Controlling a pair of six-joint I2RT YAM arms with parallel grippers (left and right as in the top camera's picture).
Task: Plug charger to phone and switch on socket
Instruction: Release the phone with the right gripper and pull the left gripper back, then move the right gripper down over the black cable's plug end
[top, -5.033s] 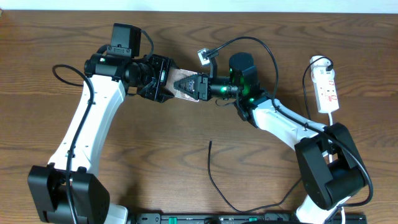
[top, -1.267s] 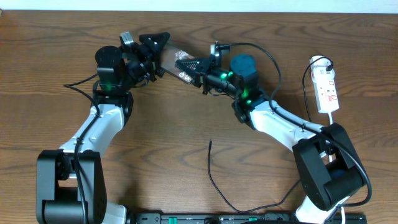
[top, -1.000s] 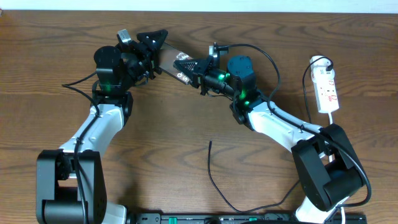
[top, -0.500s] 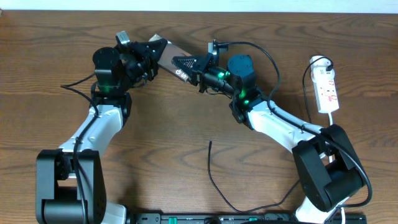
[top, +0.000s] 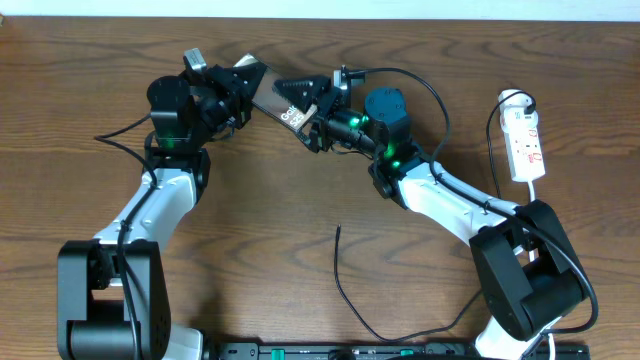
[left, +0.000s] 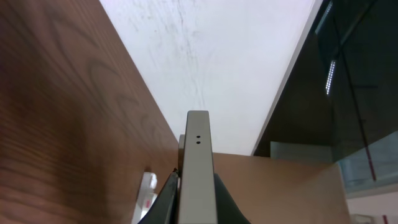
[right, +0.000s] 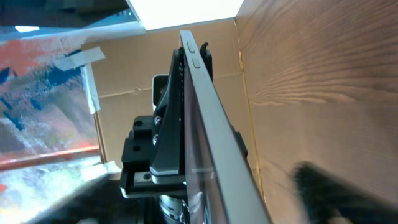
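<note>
The bronze-brown phone (top: 284, 102) hangs in the air above the back of the table, edge-on in both wrist views (left: 198, 163) (right: 208, 134). My left gripper (top: 250, 82) is shut on its left end, one finger (left: 166, 200) pressed against each side. My right gripper (top: 302, 108) stands open around the phone's other end, its blurred finger (right: 329, 191) clear of the phone. The charger (top: 342, 272), a thin black cable, lies loose on the table in front with its tip (top: 338, 229) pointing away. The white socket (top: 527, 146) rests at the far right.
The wooden table (top: 250, 220) carries both arm bases at the front edge. A black cord and plug (top: 512, 99) curl at the socket's far end. A thick black arm cable (top: 425, 85) loops over the right arm. The socket (left: 147, 194) peeks past the left finger.
My left gripper has closed on the phone's end. After that my right gripper, shut on the phone until half a second ago, opened. The phone has drifted slightly left.
</note>
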